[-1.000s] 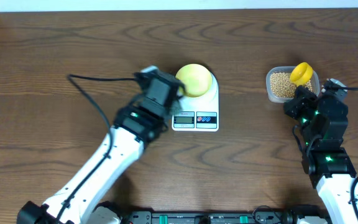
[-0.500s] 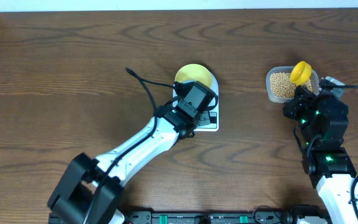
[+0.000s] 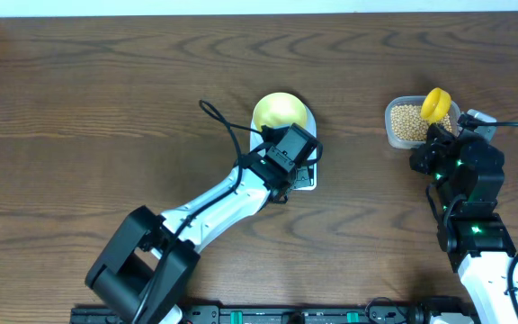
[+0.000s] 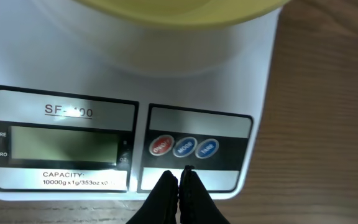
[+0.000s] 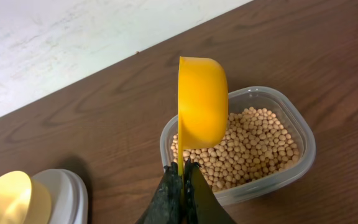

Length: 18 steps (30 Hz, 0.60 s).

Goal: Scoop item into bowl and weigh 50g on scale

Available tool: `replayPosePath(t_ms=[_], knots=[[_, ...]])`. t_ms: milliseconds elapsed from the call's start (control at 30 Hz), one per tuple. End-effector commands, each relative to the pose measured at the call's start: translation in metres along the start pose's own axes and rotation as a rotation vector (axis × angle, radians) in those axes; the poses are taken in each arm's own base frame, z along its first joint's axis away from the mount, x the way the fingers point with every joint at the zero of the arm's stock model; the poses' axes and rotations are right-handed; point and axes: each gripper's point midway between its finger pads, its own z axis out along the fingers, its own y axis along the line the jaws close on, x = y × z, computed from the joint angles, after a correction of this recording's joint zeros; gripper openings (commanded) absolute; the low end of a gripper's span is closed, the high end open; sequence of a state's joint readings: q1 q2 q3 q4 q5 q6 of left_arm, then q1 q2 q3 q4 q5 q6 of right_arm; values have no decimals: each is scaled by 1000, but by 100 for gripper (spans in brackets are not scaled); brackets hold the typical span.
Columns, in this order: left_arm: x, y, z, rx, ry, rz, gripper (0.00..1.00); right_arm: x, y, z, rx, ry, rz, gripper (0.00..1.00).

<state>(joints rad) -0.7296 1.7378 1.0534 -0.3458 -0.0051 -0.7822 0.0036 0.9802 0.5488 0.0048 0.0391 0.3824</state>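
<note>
A pale-yellow bowl [image 3: 280,114] sits on the white scale [image 3: 306,180]; its rim shows at the top of the left wrist view [image 4: 179,9]. My left gripper [image 4: 179,176] is shut and empty, its tips over the scale's [image 4: 129,68] front edge just below the round buttons; the display is blank. My right gripper [image 5: 182,167] is shut on the handle of a yellow measuring spoon [image 5: 201,102], held on edge over the clear tub [image 5: 306,140] of tan beans [image 5: 253,146]. In the overhead view the spoon [image 3: 435,104] hangs over the tub [image 3: 390,135].
The tub stands at the back right, close to the table's far edge. A pale wall [image 5: 73,37] runs behind the table. The left arm's cable [image 3: 218,121] loops just left of the bowl.
My left arm has swung right from beside the scale to over its front edge, then settled slightly further right above the buttons. The right arm and spoon have not moved.
</note>
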Motion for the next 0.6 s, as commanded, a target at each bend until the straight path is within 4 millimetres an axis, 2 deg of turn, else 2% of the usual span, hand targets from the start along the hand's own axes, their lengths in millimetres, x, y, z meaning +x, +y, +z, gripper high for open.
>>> replayPosePath(t_ms=[0,233,567], knots=[[3,4,6,-19,9,0,7,-12,4,-2,-8,-26,-15,1],[7,8,18,-37,25,2,7,-12,4,-2,-8,-26,-15,1],[6,9,19,-42,18,6,7,-12,4,-2,-8,-26,-15,1]])
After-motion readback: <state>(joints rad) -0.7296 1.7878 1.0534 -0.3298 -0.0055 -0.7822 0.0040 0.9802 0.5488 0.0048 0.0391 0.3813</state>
